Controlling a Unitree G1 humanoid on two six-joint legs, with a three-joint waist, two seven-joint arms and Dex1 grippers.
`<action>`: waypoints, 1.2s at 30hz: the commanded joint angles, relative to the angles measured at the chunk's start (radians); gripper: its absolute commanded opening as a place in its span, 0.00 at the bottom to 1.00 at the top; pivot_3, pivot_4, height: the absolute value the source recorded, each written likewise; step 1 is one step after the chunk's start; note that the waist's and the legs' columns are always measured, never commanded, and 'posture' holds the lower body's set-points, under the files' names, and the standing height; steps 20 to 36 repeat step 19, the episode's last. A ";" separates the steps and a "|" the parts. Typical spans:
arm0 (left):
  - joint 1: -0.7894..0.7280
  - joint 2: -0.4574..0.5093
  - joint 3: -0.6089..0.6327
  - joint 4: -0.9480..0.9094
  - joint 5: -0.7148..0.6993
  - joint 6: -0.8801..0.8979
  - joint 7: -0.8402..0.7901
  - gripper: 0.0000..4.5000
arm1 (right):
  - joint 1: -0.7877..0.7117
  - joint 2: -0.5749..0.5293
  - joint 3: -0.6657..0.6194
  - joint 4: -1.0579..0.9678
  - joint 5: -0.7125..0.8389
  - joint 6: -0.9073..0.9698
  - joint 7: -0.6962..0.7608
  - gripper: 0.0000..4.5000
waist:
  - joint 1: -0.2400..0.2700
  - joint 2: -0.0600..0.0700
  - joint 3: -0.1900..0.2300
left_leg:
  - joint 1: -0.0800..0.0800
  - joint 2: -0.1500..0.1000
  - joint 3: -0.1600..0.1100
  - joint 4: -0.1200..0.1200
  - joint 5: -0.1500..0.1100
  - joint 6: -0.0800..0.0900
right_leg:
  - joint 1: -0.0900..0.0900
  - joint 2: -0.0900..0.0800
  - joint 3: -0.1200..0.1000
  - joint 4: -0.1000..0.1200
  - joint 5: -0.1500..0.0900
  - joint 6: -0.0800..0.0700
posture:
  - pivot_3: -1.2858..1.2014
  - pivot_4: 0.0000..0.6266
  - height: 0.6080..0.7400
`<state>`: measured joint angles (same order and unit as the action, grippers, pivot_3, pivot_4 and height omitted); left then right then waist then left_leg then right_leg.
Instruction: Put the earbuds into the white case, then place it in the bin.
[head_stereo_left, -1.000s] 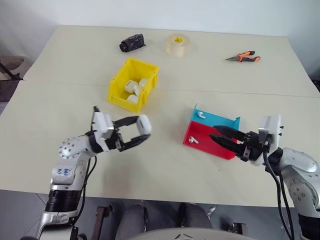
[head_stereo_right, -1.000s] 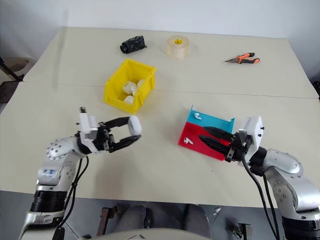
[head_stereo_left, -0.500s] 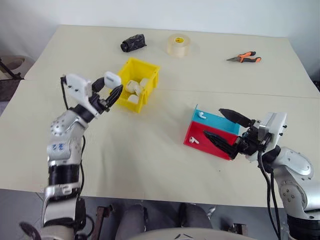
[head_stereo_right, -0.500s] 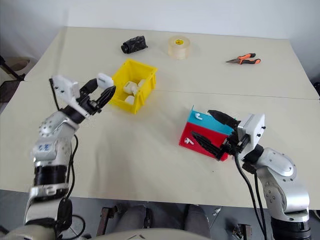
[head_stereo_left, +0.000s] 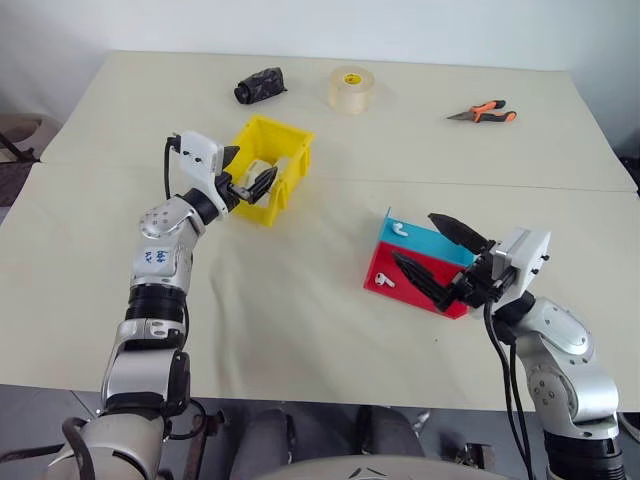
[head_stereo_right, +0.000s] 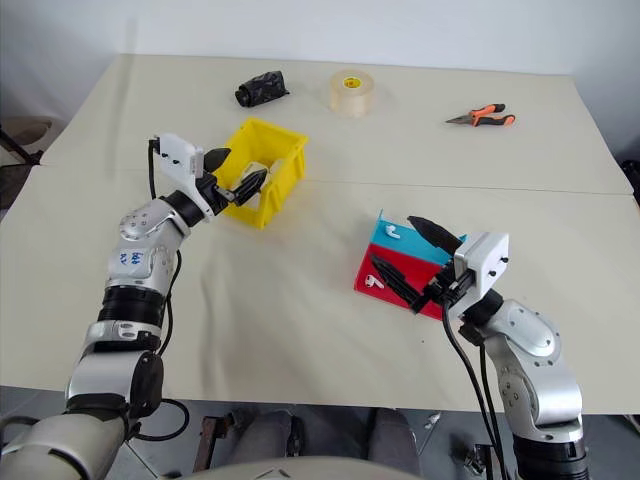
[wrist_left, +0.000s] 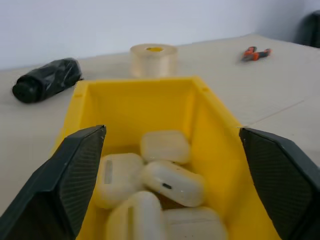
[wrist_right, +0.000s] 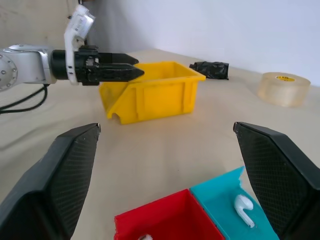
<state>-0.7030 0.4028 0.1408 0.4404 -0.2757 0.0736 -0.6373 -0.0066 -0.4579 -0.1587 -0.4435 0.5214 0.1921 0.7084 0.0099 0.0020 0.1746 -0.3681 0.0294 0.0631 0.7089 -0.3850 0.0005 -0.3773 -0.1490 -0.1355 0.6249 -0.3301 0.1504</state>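
We see our left gripper (head_stereo_left: 253, 183) over the low front lip of the yellow bin (head_stereo_left: 290, 178), jaws spread wide and empty. Inside the bin lie several white cases (wrist_left: 170, 182) heaped together, one of them just below the jaws. Our right gripper (head_stereo_left: 432, 256) hangs over the near edge of the red-and-blue tray (head_stereo_left: 428, 243), jaws also wide open and holding nothing. One earbud (head_stereo_left: 398, 229) lies in the blue half of the tray, another (head_stereo_left: 387, 281) in the red half. The bin and tray stand well apart on the table (head_stereo_left: 300, 300). At the far side of the table are a black bundle (head_stereo_left: 259, 85), a roll of tape (head_stereo_left: 350, 88) and pliers (head_stereo_left: 483, 111).
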 joint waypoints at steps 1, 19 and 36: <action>0.103 0.090 0.026 -0.197 -0.061 -0.007 -0.135 1.00 | 0.025 -0.042 -0.056 -0.013 0.007 -0.039 0.038 1.00 | -0.008 0.000 0.000 | 0.000 0.000 0.000 0.000 0.000 0.000 | 0.000 0.000 0.000 0.000 0.000 0.000 | 0.52 0.24 1.00; 0.532 0.216 0.068 -0.547 -0.091 -0.043 -0.243 1.00 | 0.034 -0.189 -0.165 0.301 -0.020 -0.206 0.265 1.00 | 0.014 0.000 0.000 | 0.003 0.001 0.002 -0.001 0.000 0.000 | 0.002 0.000 0.003 -0.001 0.000 0.000 | 0.52 0.24 1.00; 0.532 0.216 0.068 -0.547 -0.091 -0.043 -0.243 1.00 | 0.034 -0.189 -0.165 0.301 -0.020 -0.206 0.265 1.00 | 0.014 0.000 0.000 | 0.003 0.001 0.002 -0.001 0.000 0.000 | 0.002 0.000 0.003 -0.001 0.000 0.000 | 0.52 0.24 1.00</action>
